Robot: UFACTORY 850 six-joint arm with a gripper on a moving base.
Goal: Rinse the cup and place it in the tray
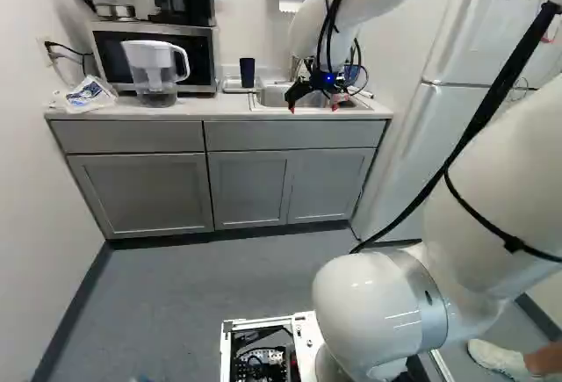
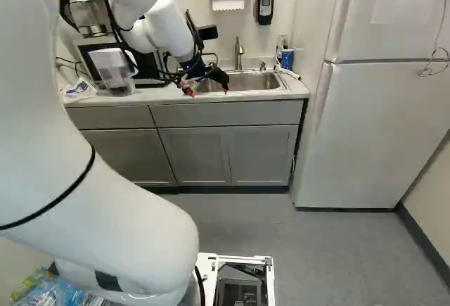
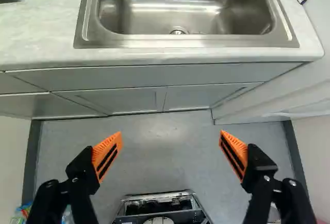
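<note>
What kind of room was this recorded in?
Most likely a small kitchen or break room: a counter with a steel sink and faucet, a microwave beside a water filter pitcher, and a tall white fridge at the counter's end.

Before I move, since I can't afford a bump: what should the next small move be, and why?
Probably ease the pincer toward the dark cup: it hangs open and empty, while the cup stands left of the sink in the left base view.
</note>
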